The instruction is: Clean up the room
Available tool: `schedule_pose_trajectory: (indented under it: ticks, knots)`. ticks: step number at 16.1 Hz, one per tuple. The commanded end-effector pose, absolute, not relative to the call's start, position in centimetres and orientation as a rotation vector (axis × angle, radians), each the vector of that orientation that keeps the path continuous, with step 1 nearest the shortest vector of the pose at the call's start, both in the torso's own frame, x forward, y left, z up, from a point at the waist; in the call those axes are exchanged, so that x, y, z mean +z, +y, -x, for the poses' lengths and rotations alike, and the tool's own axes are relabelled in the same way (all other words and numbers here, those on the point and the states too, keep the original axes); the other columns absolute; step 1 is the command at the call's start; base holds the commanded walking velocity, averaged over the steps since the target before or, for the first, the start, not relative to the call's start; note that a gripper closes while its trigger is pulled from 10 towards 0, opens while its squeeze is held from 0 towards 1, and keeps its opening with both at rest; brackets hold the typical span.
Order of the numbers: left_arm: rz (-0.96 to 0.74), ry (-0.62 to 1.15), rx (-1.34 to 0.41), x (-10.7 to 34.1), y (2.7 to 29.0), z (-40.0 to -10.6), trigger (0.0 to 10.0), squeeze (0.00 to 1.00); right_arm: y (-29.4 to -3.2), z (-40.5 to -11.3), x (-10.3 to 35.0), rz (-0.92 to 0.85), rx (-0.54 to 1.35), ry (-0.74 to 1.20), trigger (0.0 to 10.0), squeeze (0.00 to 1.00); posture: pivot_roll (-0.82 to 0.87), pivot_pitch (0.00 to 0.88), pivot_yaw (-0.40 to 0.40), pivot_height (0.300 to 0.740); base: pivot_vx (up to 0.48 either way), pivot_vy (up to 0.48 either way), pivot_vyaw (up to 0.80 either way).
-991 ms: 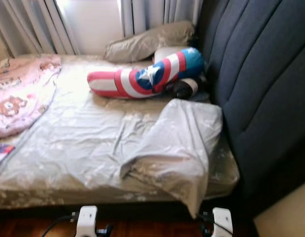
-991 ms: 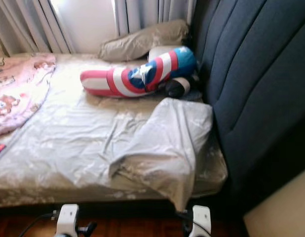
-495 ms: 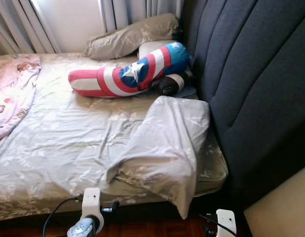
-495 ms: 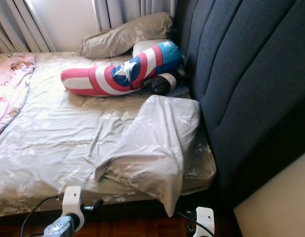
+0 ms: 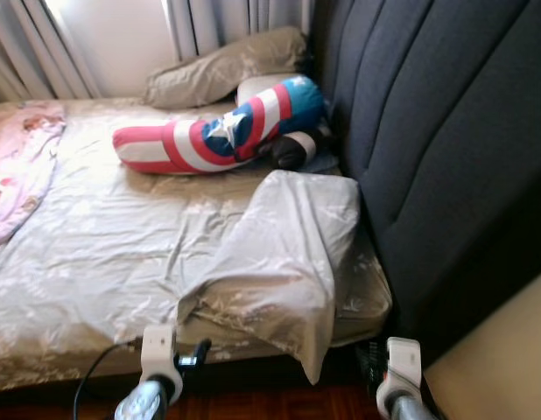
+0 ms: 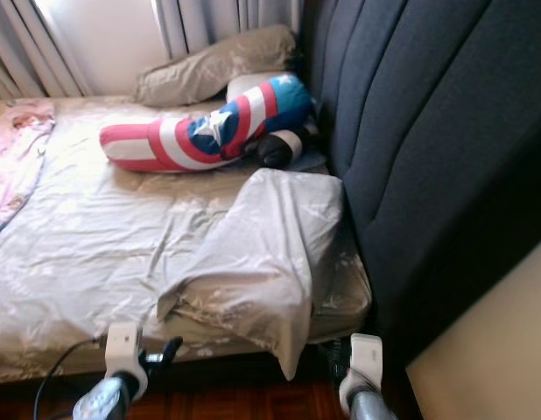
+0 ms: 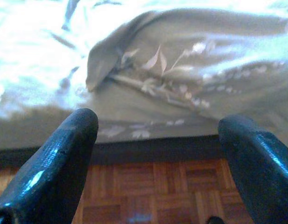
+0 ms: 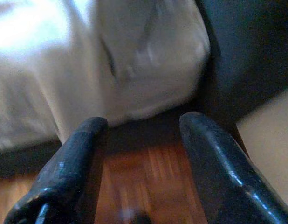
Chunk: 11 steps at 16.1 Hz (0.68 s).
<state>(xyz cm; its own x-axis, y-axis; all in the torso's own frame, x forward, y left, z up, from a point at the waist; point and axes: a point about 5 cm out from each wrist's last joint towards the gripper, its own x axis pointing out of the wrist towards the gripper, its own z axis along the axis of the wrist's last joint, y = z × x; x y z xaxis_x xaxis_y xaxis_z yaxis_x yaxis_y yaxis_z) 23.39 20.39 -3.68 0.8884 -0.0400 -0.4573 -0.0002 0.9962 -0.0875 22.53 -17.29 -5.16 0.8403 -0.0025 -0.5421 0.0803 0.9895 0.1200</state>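
The room looks largely untidied, judging from the bed (image 5: 95,262). A grey-beige pillow (image 5: 279,262) lies askew at the near edge of the mattress, one corner drooping over the side toward the wooden floor (image 7: 148,186). A striped red, white and blue bolster (image 5: 218,136) and a second pillow (image 5: 227,68) lie loose near the curtains (image 5: 218,22), and a pink blanket (image 5: 17,175) is bunched up far off beyond the left arm. Nothing is being held yet, so the whole tidy-up appears still ahead.

The left gripper (image 7: 155,140) hangs low above the floor with its fingers spread wide and empty; the drooping end of the pillow sits just ahead of it and above, between the fingertips' line of sight. The right gripper (image 8: 141,140) is likewise spread apart and empty, with the pillow's overhanging corner ahead of it and the dark headboard (image 5: 446,157) close on its outer side.

The pillow's long axis runs from the near mattress edge away toward the headboard end, slightly slanted, its near end pointing back at the grippers and sagging downward.
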Motion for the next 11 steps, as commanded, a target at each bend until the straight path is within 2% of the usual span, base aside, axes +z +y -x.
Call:
schedule_pose_trajectory:
  ticks: [1, 4, 9, 11]
  knots:
    - [0.089, 0.461, -0.02, -3.6, 20.4, -23.3, 10.0, 0.0, -16.7, -23.1, -4.6, -0.144, -0.008, 0.524, 10.0, 0.0, 0.05, 0.0, -0.022, 0.74, 0.0, 0.0, 0.0]
    - [0.072, 0.546, 0.005, -4.7, 20.7, -22.1, 10.0, 0.0, -16.2, -24.1, -3.2, -0.176, -0.003, 0.385, 10.0, 0.0, 0.04, 0.0, -0.033, 0.74, 0.0, 0.0, 0.0]
    - [0.073, 0.626, 0.049, -5.8, 21.4, -20.3, 10.0, 0.0, -15.2, -24.0, -3.0, -0.168, 0.063, 0.356, 10.0, 0.0, 0.04, 0.0, -0.034, 0.74, 0.0, 0.0, 0.0]
    - [0.076, 0.629, 0.058, -5.9, 21.3, -20.3, 10.0, 0.0, -14.7, -23.8, -3.0, -0.153, 0.118, 0.356, 10.0, 0.0, 0.04, 0.0, -0.042, 0.74, 0.0, 0.0, 0.79]
